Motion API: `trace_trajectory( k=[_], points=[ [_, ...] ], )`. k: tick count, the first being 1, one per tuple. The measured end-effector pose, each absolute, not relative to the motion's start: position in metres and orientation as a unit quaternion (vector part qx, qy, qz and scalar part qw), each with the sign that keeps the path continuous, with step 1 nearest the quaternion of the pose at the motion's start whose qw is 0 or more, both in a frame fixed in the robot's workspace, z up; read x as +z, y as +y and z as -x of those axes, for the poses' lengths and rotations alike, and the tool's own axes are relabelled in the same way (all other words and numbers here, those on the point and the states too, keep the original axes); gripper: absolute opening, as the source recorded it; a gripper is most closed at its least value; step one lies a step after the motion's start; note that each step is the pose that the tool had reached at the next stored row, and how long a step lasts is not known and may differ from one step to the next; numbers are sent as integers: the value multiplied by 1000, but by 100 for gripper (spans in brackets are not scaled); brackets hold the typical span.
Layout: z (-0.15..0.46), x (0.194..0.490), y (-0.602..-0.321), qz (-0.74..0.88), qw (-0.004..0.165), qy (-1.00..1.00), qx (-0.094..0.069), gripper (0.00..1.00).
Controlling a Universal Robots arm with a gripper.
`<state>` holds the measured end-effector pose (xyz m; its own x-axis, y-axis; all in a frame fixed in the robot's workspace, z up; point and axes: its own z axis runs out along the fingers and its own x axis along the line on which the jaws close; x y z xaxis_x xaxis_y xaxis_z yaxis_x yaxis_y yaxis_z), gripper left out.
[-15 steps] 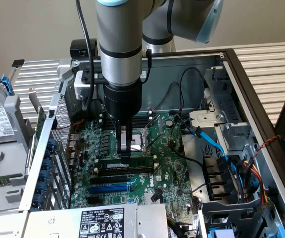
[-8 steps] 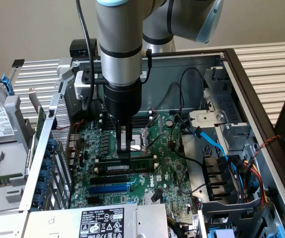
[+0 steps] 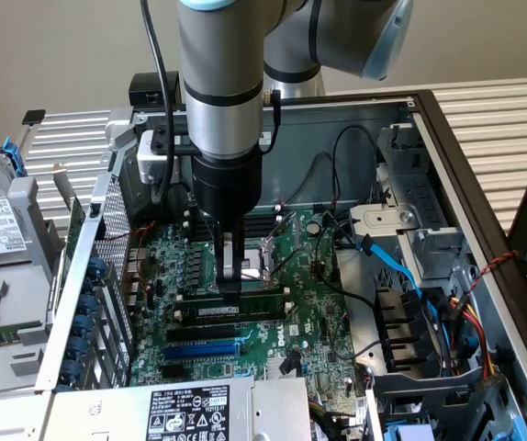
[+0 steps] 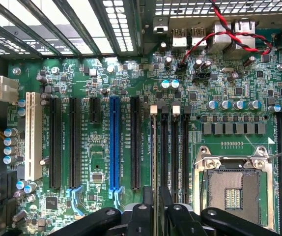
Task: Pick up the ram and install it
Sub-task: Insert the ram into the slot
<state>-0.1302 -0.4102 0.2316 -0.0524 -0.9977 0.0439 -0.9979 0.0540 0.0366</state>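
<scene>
The arm reaches straight down into an open computer case (image 3: 447,119), and the gripper (image 3: 230,276) sits low over the motherboard (image 3: 309,303), just beside the empty processor socket (image 3: 262,257). In the exterior view the ram (image 3: 236,305), a long green stick with a white label, stands on its edge right under the gripper, lined up along one of the memory slots and parallel to the black expansion slots and the blue slot (image 3: 204,349) nearer the camera. The two fingers come down on either side of the stick's upper edge and are closed on it, gripping the ram about midway along its length. In the wrist view the gripper (image 4: 155,216) shows as dark linkages with the fingers drawn close together, and a thin edge of the ram (image 4: 155,157) runs away from them in the first memory slot beside the white-tabbed slots (image 4: 175,147). How deep the stick sits in the slot cannot be told. The blue slot (image 4: 114,142) lies a few slots away, with a white slot (image 4: 31,135) further off. A red and black twisted wire (image 4: 229,34) loops over the rear ports. In the exterior view a blue cable (image 3: 401,271) crosses the drive cage on the exterior view's right
</scene>
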Motion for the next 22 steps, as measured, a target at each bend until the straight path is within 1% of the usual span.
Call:
trace_trajectory(
  k=[11,12,13,16,20,22],
  points=[
    [130,243,-410,-688,34,-725,7,20],
    [130,244,-410,-688,34,-725,8,18],
    [130,245,-410,-688,34,-725,8,11],
    [127,246,-409,-688,34,-725,8,10],
    [125,246,-407,-687,29,-725,13,10],
    [125,246,-407,-687,24,-726,20,10]
  ],
)
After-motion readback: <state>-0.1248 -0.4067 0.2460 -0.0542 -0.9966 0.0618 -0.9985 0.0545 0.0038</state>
